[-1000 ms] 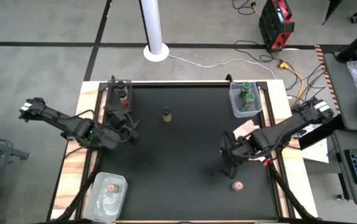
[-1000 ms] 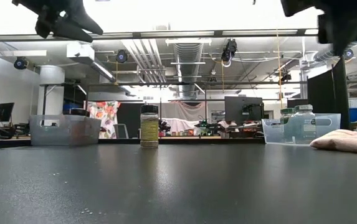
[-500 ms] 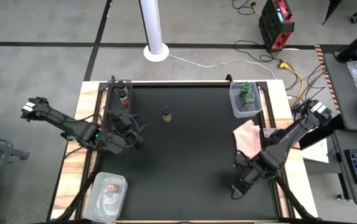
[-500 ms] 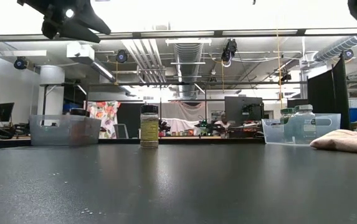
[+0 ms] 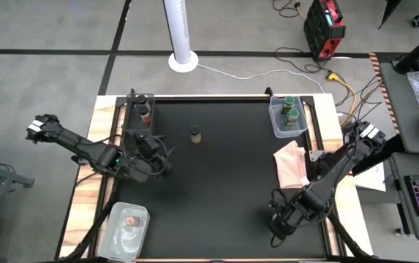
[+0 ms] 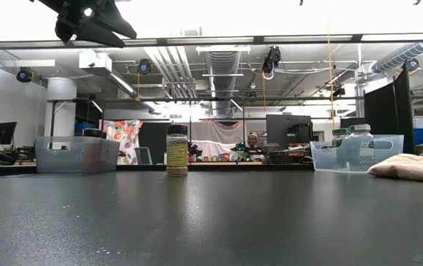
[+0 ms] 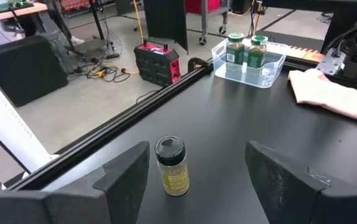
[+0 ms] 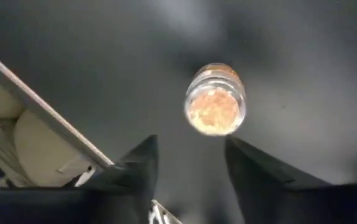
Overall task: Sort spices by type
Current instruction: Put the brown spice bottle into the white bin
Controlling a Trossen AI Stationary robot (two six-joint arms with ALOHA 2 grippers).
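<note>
A pinkish-brown-topped spice jar [image 8: 215, 107] stands on the black mat near the right near corner. My right gripper [image 8: 190, 146] hovers above it, pointing down and open, and hides the jar in the high view [image 5: 275, 223]. A dark-lidded jar with brownish contents [image 5: 195, 134] [image 7: 172, 165] [image 6: 176, 150] stands upright at mid-far table. My left gripper [image 5: 156, 157] [image 7: 197, 155] is open, raised, to the jar's left and facing it. Two green-lidded jars [image 5: 289, 109] stand in the far-right tub, dark-lidded ones [image 5: 145, 111] in the far-left tub, and a pinkish one [image 5: 131, 219] in the near-left tub.
Clear tubs sit at the far-right [image 5: 288, 124], far-left [image 5: 137, 98] and near-left [image 5: 125, 234] corners of the mat. A pink cloth [image 5: 291, 162] lies by the right edge, just beyond my right arm. The mat's middle holds nothing else. A person shows far off in the room [image 6: 252, 140].
My right gripper has swung from mid-right toward the table's near edge and now stands over the pinkish-topped jar, covering it in the high view. My left gripper has edged slightly right toward the dark-lidded jar. No jar has moved.
</note>
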